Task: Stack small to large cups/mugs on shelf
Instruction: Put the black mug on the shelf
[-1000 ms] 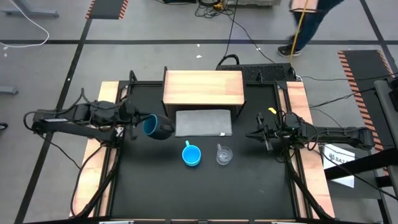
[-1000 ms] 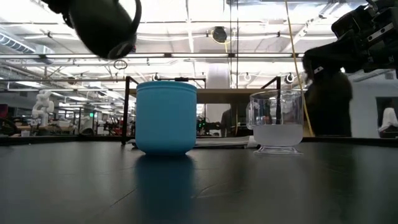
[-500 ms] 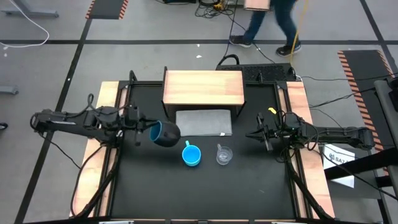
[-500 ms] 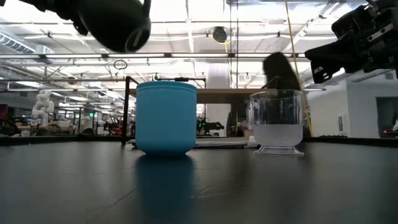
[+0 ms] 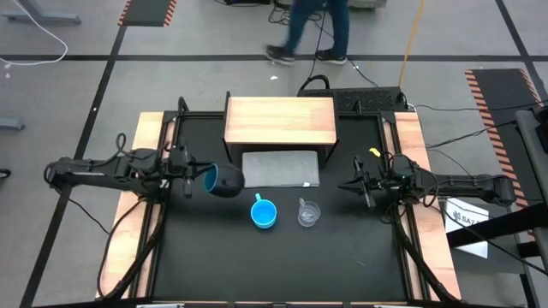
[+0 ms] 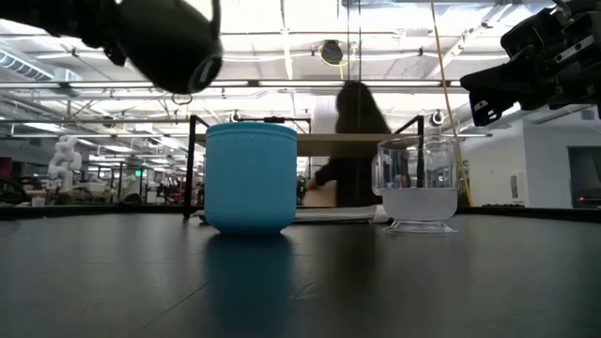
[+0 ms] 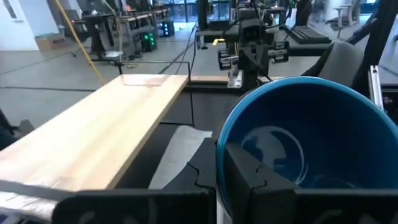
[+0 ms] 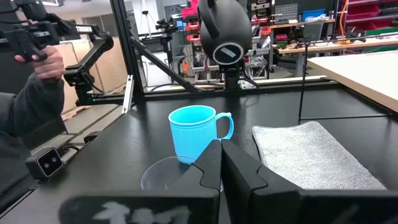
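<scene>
The left hand pinches the rim of the dark navy mug, holding it tipped on its side above the desk, its blue inside facing the arm, just left of the grey mat. Behind the mat stands the wooden-topped shelf. In front of the mat, the light-blue mug stands upright on the desk, with the clear cup just beside it on the right. The right hand, fingers pressed together and holding nothing, hovers near the desk's right edge.
</scene>
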You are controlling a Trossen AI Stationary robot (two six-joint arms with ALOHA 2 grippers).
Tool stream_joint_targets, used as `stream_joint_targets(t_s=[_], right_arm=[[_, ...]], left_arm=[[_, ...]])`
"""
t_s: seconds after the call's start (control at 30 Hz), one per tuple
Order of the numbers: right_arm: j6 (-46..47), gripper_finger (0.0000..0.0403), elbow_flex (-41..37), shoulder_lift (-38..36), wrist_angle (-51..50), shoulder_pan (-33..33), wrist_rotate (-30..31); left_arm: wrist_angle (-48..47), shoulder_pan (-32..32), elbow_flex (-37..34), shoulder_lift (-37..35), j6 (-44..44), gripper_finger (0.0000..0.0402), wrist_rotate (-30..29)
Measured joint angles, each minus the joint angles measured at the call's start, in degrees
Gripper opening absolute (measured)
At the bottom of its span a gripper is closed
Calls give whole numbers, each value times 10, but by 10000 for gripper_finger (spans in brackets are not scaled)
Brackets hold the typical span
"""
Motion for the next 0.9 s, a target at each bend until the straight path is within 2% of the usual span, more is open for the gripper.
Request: stream_joint_targets(t_s=[0.2, 0.5, 0.67, 0.9], right_arm=[[0, 0, 0, 0, 0, 0, 0], [0, 0, 0, 0, 0, 0, 0], [0, 0, 0, 0, 1, 0, 0], [-2, 0, 0, 0, 5, 0, 0]], left_arm=[[-21, 5, 0, -35, -12, 8, -8], [-30, 5, 0, -34, -8, 8, -5], [23, 6, 0, -27, 43, 8, 6], [108, 34, 1, 6, 69, 8, 20]])
